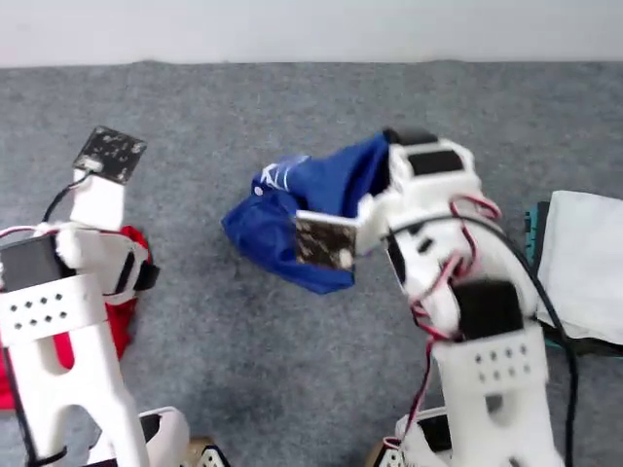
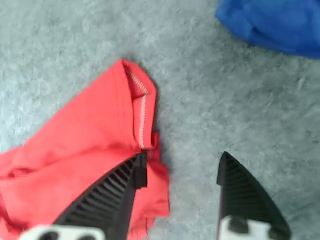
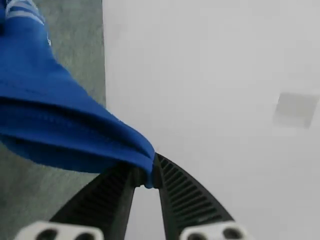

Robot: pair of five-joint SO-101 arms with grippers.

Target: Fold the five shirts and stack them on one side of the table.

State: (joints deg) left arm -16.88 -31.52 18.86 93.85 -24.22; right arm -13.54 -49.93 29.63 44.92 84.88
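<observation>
A blue shirt point(image 1: 302, 209) lies crumpled on the grey table, one edge pulled up by my right gripper point(image 1: 387, 161). In the right wrist view that gripper point(image 3: 145, 182) is shut on a fold of the blue shirt point(image 3: 65, 135). A red shirt point(image 1: 131, 268) lies rumpled at the left under my left arm. My left gripper point(image 2: 182, 165) stands open well above the table, one finger over the red shirt's point(image 2: 90, 135) edge and the other over bare table. The blue shirt point(image 2: 272, 22) lies farther off.
A folded white shirt point(image 1: 584, 263) rests on a darker teal piece point(image 1: 533, 233) at the table's right edge. The grey table point(image 1: 243, 360) shows bare between the two arms and along the back. A pale wall runs behind.
</observation>
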